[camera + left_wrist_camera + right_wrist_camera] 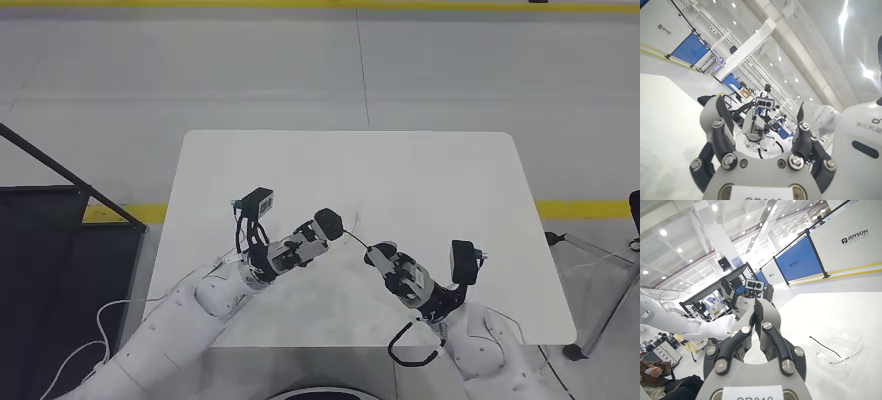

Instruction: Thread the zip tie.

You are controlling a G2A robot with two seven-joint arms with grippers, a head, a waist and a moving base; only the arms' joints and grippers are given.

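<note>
The right gripper [755, 306] is closed, its pads pressed flat on one end of the zip tie [357, 241]. The strap runs free above the tabletop [430, 170] toward the left gripper [761, 101], which is spread wide and holds nothing. Treat the zip tie as very light, thin and springy: stiff enough to point along its length, but likely to bow or twist if pushed sideways. The smooth strap is likely to slip in a loose pinch, so grip flat across it, close to the end being guided. A second tie [824, 346] lies partly on a clear tray [846, 340] on the tabletop. No writing is legible on either tie. Each gripper base carries a white label [753, 392] with cropped print, and the background panels carry logos.
</note>
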